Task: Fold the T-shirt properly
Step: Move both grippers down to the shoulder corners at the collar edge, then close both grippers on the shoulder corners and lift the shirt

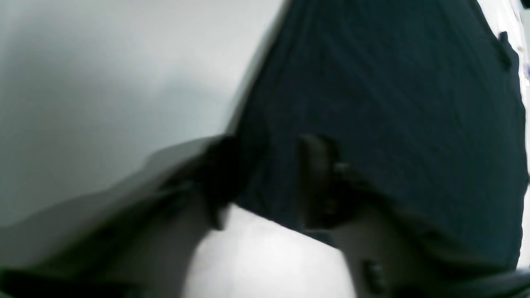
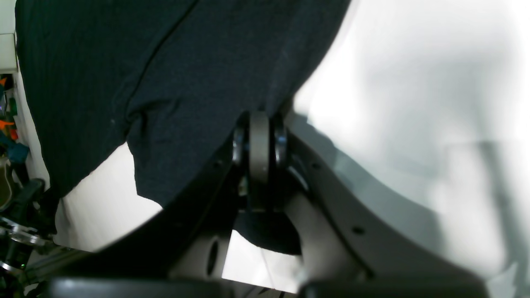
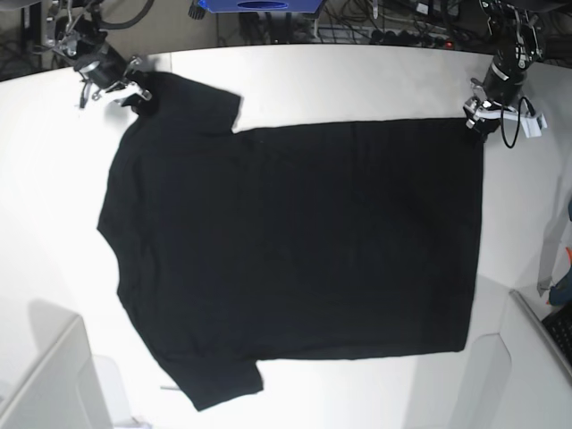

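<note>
So the right gripper [image 2: 258,124] is pinched fully closed on the edge of the T-shirt [image 3: 295,241]. In its wrist view the two black pads sit tight against a grey middle piece with dark fabric bunched right at the tips, so I'd call that a solid grip. In the base view it's at the far left corner of the shirt, up by the sleeve/shoulder end [image 3: 143,89].

The left gripper [image 1: 265,174] is at the other far corner [image 3: 476,121], on the hem end. Its wrist view is pretty smeared, but the fingers straddle the cloth edge with one finger [image 1: 316,182] on top of the fabric. Whether it's actually clamped or only closing around the edge, I honestly can't tell.

The shirt itself is lying spread out flat on the white table [image 3: 357,80], plain black side up, no print showing. Collar end is toward the left, hem toward the right, one sleeve at the far left and the other at the near left [image 3: 219,384]. A few soft wrinkles, but basically one flat layer.

Progress-wise, my read is that it's still early. No fold is visible anywhere: no doubled edges, both sleeves still sticking out. What looks done is the laying flat and getting a hold on the far left corner. All the real folding is still to come, presumably starting with bringing that far edge over toward the near side.
</note>
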Robot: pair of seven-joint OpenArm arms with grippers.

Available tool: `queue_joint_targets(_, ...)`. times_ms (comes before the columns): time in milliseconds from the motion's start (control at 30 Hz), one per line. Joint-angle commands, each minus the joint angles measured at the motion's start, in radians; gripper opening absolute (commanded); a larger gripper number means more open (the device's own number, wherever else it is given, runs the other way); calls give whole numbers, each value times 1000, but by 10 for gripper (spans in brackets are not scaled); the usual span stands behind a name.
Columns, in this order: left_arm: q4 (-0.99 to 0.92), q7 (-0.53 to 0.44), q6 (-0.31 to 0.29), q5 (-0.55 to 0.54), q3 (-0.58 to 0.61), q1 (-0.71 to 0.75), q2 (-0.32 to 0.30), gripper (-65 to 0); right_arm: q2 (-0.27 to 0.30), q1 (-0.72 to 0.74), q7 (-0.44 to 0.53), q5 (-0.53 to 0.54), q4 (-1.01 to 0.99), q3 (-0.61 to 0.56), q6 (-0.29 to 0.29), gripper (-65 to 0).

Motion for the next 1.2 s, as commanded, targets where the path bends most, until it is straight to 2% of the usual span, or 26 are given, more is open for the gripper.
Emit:
queue_joint_targets(0, -9, 28, 9, 8, -2, 1, -5, -502, 11, -3, 1, 1, 9, 4, 1, -650)
queue_joint_targets(133, -41, 28, 9, 8, 0, -8, -5, -650, 11, -3, 3, 1, 9, 4, 1, -650)
queue_joint_targets(300, -16, 28, 9, 8, 55, 12, -28, -650, 8, -11, 6, 1, 18, 6, 1, -650)
queue_joint_targets(567, 119, 30, 9, 8, 49, 116, -42, -650, 4, -80, 4, 3, 50, 64, 1, -650)
queue_joint_targets(667, 154, 30, 9, 10, 49, 171, -77, -650, 4, -124, 4, 6, 105, 86, 3, -650)
queue_joint_targets(833, 212, 30, 9, 10, 49, 236, -78, -650, 2, -203, 3, 7, 182, 89, 3, -650)
queue_joint_targets(967, 275, 30, 9, 10, 49, 294, -78, -650, -22, -258, 6, 7, 268, 89, 3, -650)
queue_joint_targets(1167, 375, 30, 10, 2, 20, 337, -77, -650, -22, -263, 1, 7, 354, 84, 3, -650)
